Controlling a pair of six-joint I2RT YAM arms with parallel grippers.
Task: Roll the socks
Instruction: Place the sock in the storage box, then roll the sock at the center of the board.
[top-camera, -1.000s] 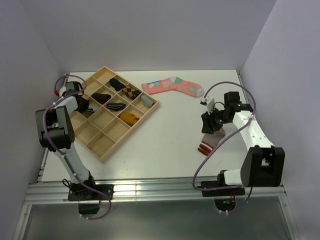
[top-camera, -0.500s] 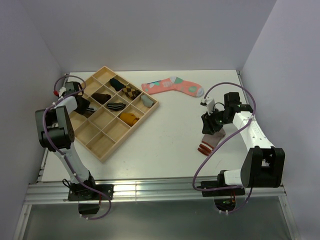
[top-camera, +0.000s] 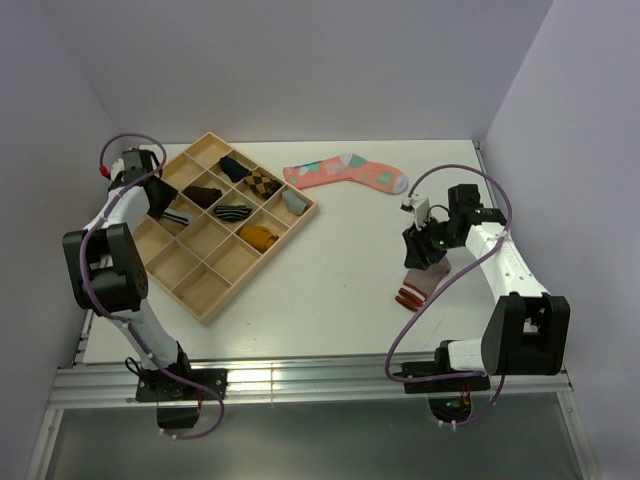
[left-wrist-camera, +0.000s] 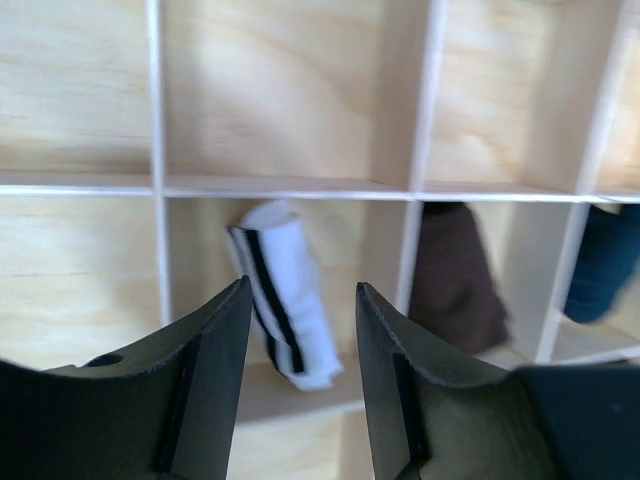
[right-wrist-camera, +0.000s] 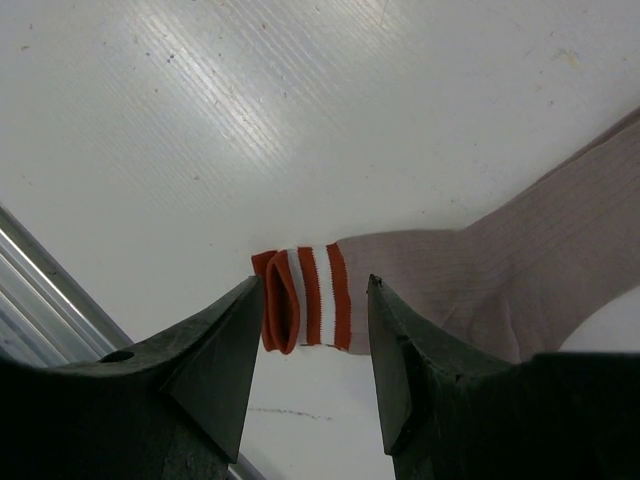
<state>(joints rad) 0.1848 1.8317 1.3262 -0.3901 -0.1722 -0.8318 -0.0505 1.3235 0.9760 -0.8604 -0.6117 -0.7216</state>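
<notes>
Left wrist, left jaws released above white sock (left-wrist-camera: 283, 290) in tray (left-wrist-camera: 300, 187), right jaws released over taupe sock (right-wrist-camera: 470, 265)

You see the white sock (left-wrist-camera: 285, 295) rolled into a short bundle with dark stripes running along it, lying tilted in one compartment of the wooden tray (top-camera: 205, 290). Your taupe sock (right-wrist-camera: 480, 270) lies flat and unrolled on the worktop (top-camera: 330, 260). The edge of its red-and-white striped cuff (right-wrist-camera: 305, 300) is curled over.
</notes>
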